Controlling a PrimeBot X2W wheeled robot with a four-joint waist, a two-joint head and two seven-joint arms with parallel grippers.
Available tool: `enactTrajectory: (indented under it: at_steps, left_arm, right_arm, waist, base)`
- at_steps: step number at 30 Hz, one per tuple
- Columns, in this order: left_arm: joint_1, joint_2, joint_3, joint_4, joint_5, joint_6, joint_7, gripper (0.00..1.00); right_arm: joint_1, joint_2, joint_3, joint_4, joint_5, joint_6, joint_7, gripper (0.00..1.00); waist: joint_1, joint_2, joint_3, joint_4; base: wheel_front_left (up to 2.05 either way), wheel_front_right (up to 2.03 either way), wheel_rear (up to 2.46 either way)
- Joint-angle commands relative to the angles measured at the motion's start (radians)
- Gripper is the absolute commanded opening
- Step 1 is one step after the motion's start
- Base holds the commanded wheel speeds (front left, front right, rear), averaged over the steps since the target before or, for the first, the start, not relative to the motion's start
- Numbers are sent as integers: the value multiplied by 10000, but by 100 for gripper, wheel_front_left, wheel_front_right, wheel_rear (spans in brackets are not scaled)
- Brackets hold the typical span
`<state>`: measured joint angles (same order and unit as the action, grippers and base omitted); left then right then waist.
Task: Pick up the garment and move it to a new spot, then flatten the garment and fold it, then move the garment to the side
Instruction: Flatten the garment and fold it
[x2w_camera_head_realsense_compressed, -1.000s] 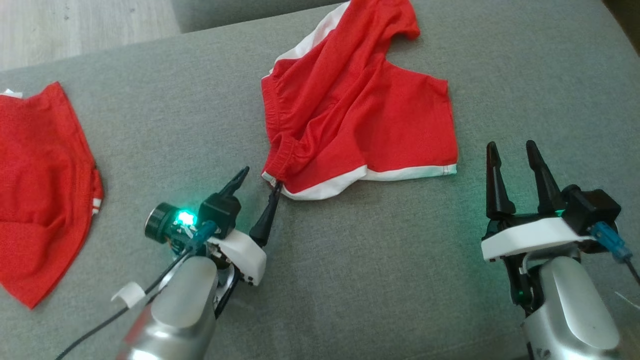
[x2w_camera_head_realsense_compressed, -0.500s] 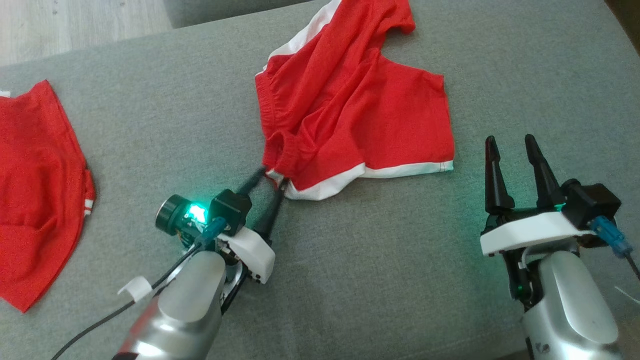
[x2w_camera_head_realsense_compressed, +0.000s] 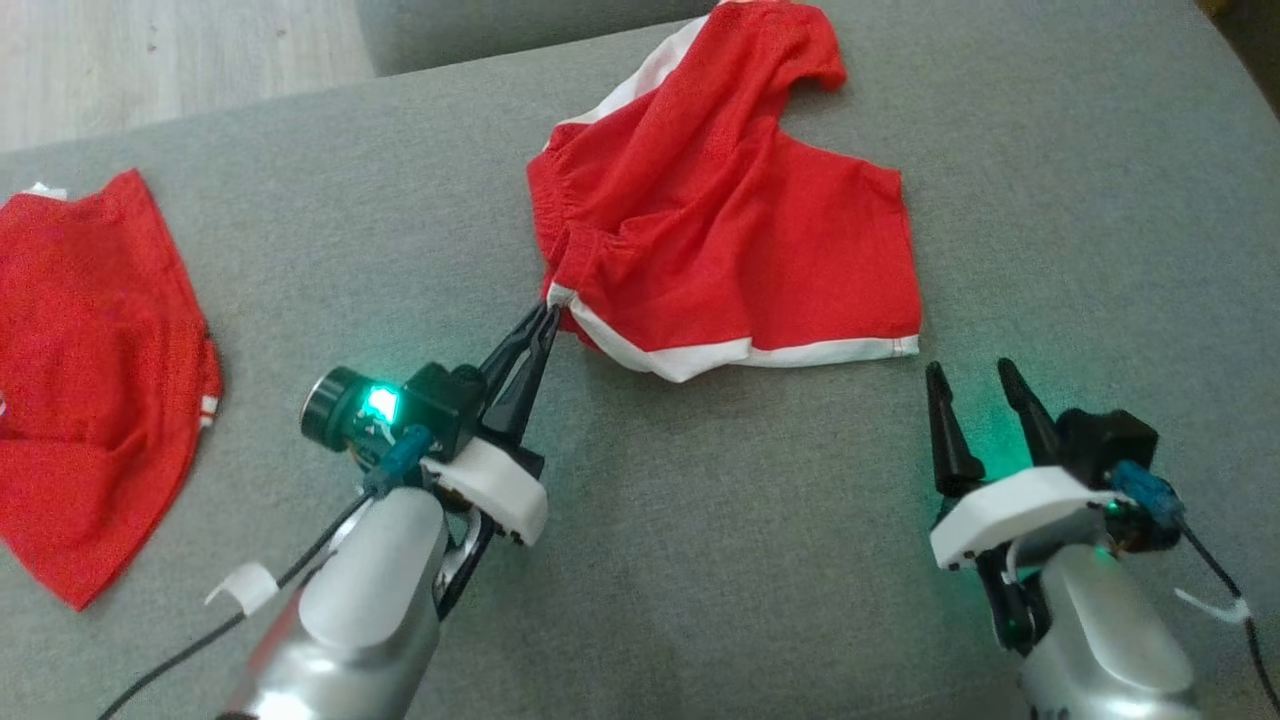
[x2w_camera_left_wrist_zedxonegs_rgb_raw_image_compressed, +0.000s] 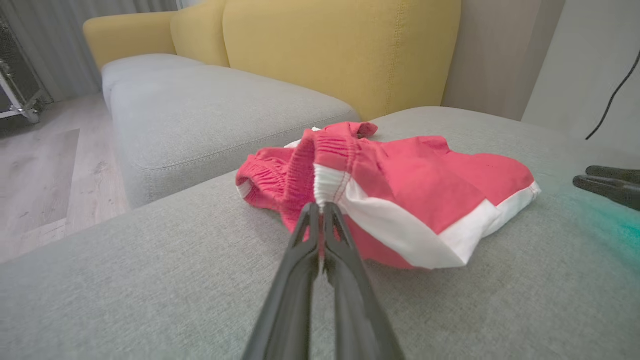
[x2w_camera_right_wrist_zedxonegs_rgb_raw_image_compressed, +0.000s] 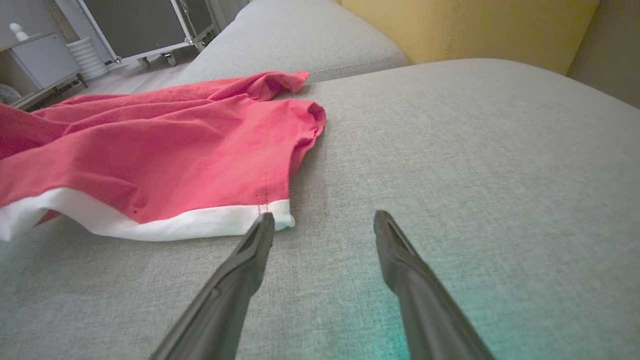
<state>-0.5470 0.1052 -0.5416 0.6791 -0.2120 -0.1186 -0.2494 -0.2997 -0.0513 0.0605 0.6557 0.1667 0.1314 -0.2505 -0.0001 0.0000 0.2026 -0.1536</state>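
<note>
Left fingers: we see the left gripper (x2w_camera_head_realsense_compressed: 547, 312) clenched tight, its two dark fingers pressed together on the near-left corner of the garment (x2w_camera_head_realsense_compressed: 740, 230), right where the elastic waistband meets the white trim (x2w_camera_left_wrist_zedxonegs_rgb_raw_image_compressed: 400, 225)
Right fingers: the right gripper (x2w_camera_head_realsense_compressed: 970, 372) stands spread wide with nothing between the jaws, tips pointing out over bare cushion
Which way it lies: from the left pinch the red shorts spread away and to the right; from the right fingers the cloth lies ahead and to the left, its near-right hem corner just beside the left-hand fingertip in the right wrist view, and we cannot tell whether they touch
Long axis: we read it as running along the white near hem, from the pinched corner across to that free right corner, with one leg bunched up toward the far edge
Nearer arm: left is on the cloth; right is the nearer one to the free corner, so we judge the lift turns on that corner being caught too, or the shorts will hang from one point
Where the garment is: rumpled on the middle of the grey cushion (x2w_camera_head_realsense_compressed: 700, 560), pinched corner looking a little raised off it
What holds what: the cushion does the carrying; on it lie the shorts and, well apart at the far left, a second red garment (x2w_camera_head_realsense_compressed: 90, 370)
Beyond: a yellow backrest (x2w_camera_left_wrist_zedxonegs_rgb_raw_image_compressed: 340, 50) rises behind
</note>
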Motion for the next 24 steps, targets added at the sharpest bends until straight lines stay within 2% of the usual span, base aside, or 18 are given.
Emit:
enactTrajectory:
  at_steps: [1, 7, 14, 21, 22, 23, 24]
  left_arm:
    - [-6, 173, 429, -395, -73, 142, -123, 0]
    - [129, 87, 577, -803, 18, 213, -123, 0]
    - [94, -5, 599, -882, 126, 180, -123, 0]
    - [77, -58, 666, -905, 190, 149, -124, 0]
    - [78, -64, 676, -898, 197, 147, -124, 0]
    - [80, -65, 695, -885, 205, 148, -124, 0]
    - [84, -59, 725, -858, 209, 159, -124, 0]
  right_arm:
    - [-603, 10, 379, 0, 90, -7, -1, 100]
    - [-1395, 11, 722, 1201, 969, -7, 219, 100]
    - [-2166, 11, 660, 2729, 552, -7, 270, 100]
    - [-2630, 11, 902, 3591, 548, -7, 139, 100]
    - [-2670, 11, 976, 3681, 576, -7, 129, 40]
    - [-2705, 11, 1064, 3761, 625, -7, 120, 0]
    - [-2736, 11, 1150, 3825, 640, -7, 105, 0]
  waist:
    - [1, 0, -31, 75]
    - [1, 0, 58, 304]
    - [1, 0, 181, 552]
    - [1, 0, 217, 618]
    - [1, 0, 212, 620]
    - [1, 0, 204, 617]
    - [1, 0, 190, 610]
  base:
    - [0, 0, 0]
    - [0, 0, 0]
    - [0, 0, 0]
    - [0, 0, 0]
    - [0, 0, 0]
    - [0, 0, 0]
    - [0, 0, 0]
